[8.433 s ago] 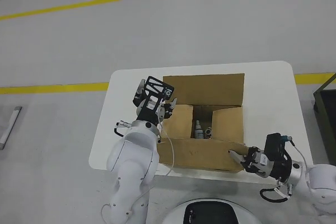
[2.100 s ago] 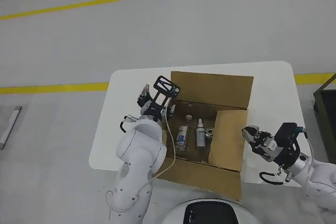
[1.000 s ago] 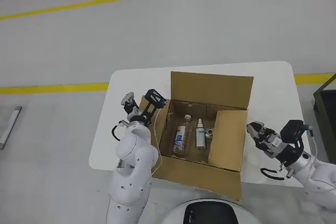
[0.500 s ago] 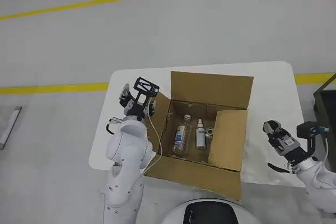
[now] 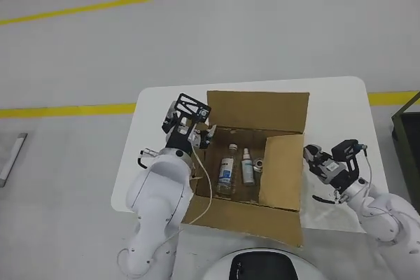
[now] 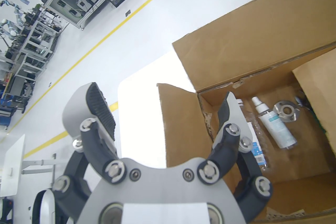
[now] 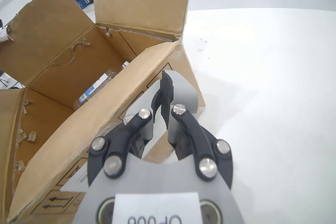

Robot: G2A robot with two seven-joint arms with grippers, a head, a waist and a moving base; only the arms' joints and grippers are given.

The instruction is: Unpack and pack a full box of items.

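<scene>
box [image 5: 259,112] stands open on the desk [image 5: 336,98]; water bottle [image 5: 225,175], spray bottle [image 6: 275,125] and metal flange [image 6: 286,110] lie inside, so unpacking looks barely begun; left pincer [image 6: 162,99] spread at the box wall; right pincer [image 7: 164,88] pressed together, empty.

Open brown cardboard box [image 5: 259,112], flaps raised, holds a clear bottle [image 5: 226,173], spray bottle [image 5: 246,168] and metal flange [image 5: 258,165] lying flat

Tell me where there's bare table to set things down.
Most room: bare table right of the box, far corner to right gripper. A narrower strip lies beyond the left gripper. Water bottle and spray bottle crowd the box floor.
</scene>
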